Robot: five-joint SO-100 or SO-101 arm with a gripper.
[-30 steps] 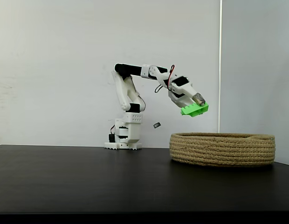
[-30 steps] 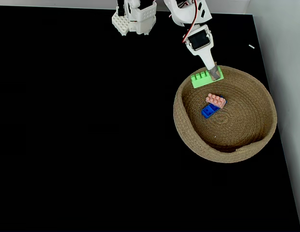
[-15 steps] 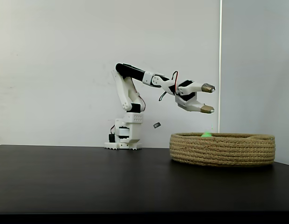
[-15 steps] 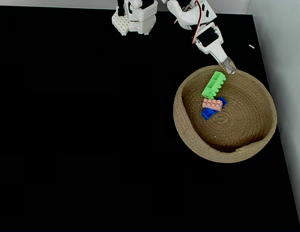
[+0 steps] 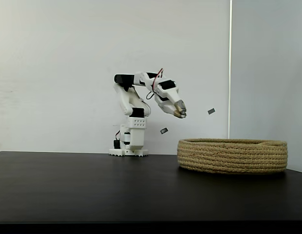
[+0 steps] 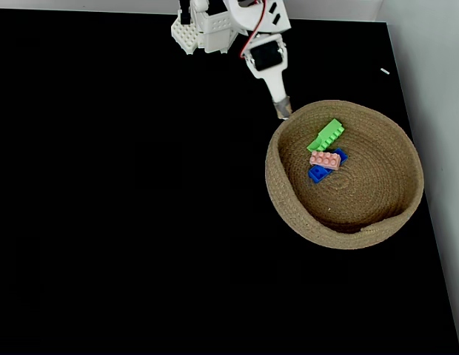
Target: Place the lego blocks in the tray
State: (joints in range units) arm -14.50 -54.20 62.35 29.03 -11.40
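All three studded plastic bricks sit inside the wide round basket of coiled tan rope (image 6: pixel 377 214): the bright green brick (image 6: pixel 326 135) leans near the back wall, and the pale pink brick (image 6: pixel 326 159) looks like it's resting on the flat blue brick (image 6: pixel 319 170). The white arm's gripper (image 6: pixel 283 111) is empty with fingers together, above the black table (image 6: pixel 126 207) just outside the rim.

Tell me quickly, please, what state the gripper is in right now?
Gripper: shut and holding nothing, raised above the table beside the tray; the green brick lies inside the tray.
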